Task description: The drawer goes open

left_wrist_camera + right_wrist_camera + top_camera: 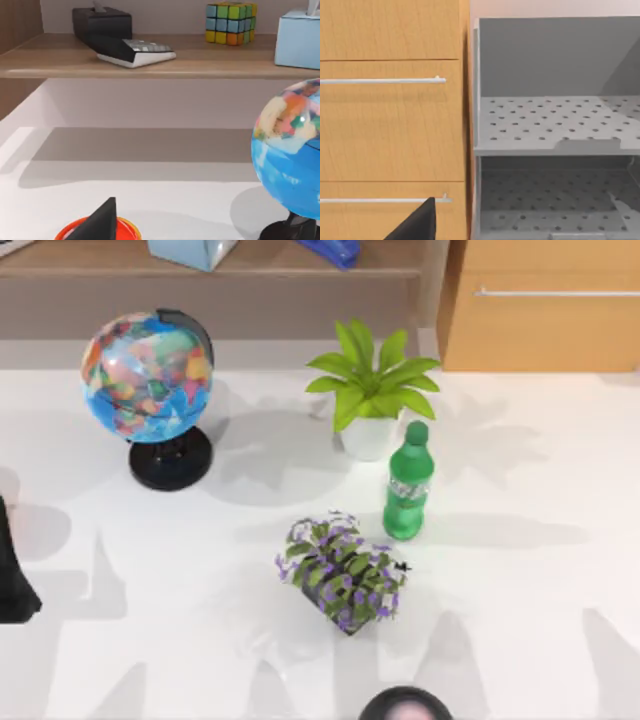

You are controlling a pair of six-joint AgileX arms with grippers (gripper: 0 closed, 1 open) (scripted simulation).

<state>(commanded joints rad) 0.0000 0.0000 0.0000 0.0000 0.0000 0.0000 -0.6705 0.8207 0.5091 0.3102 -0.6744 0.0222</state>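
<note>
The drawer stands at the table's back right, with a light tan wood front and a thin silver bar handle. It looks shut, its front flush. The right wrist view shows stacked tan fronts face on, one handle higher and another handle lower. A black part of my right gripper hangs before the lower front, apart from both handles. My left arm is parked at the table's left edge, with its gripper facing the brown shelf.
A globe, a leafy potted plant, a green bottle and a purple flower pot stand mid-table. A grey perforated rack adjoins the drawers. The brown shelf carries a calculator, a cube and boxes.
</note>
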